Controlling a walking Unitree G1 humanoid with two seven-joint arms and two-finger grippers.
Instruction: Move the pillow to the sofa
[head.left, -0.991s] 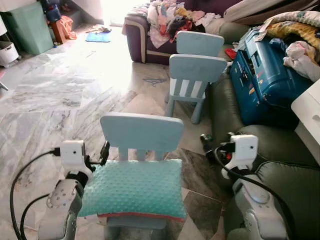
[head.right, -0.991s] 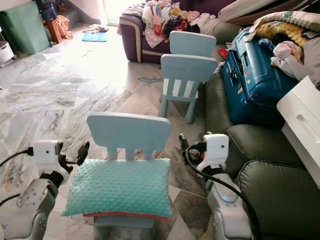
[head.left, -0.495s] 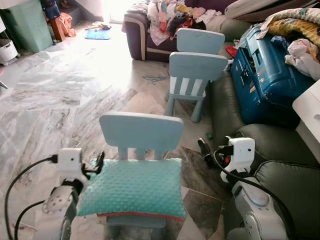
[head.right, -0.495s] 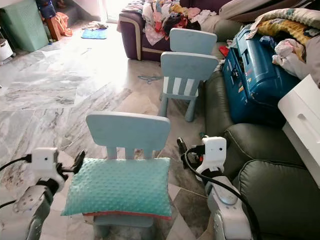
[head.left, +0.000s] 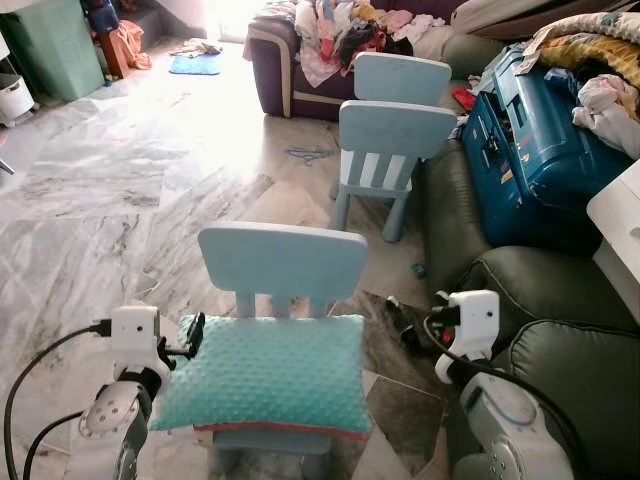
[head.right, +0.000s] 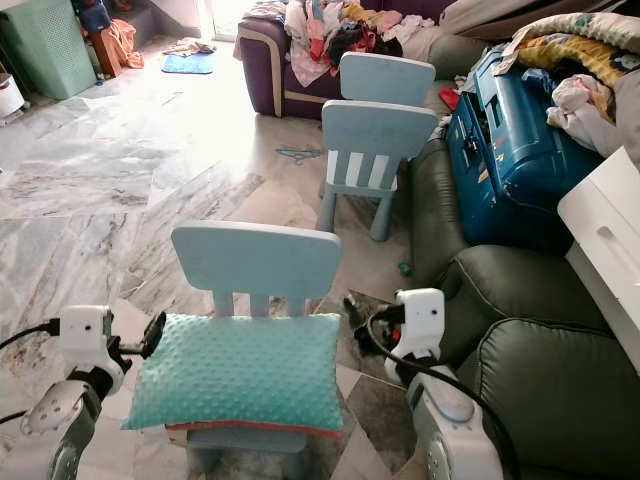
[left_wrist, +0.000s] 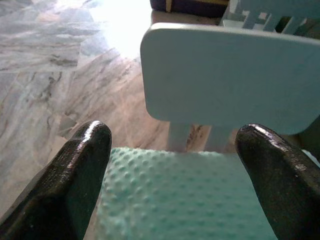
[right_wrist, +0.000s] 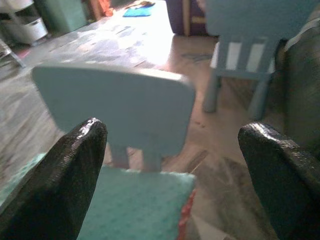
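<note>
Pillow (head.left: 268, 372) flat on chair (head.left: 283, 262) seat. Left gripper (head.left: 194, 333) and right gripper (head.left: 398, 325) flank its ends, fingers wide, empty. Risk: uneven squeeze (soft fabric) lets pillow sag, slip to floor.

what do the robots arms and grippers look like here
Both arms are silver-grey with rounded housings. Each wrist carries a white boxy camera module, and black cables loop out from it along the forearm. The left gripper and the right gripper each have two long, glossy black fingers with rounded tips. No markings are legible.
</note>
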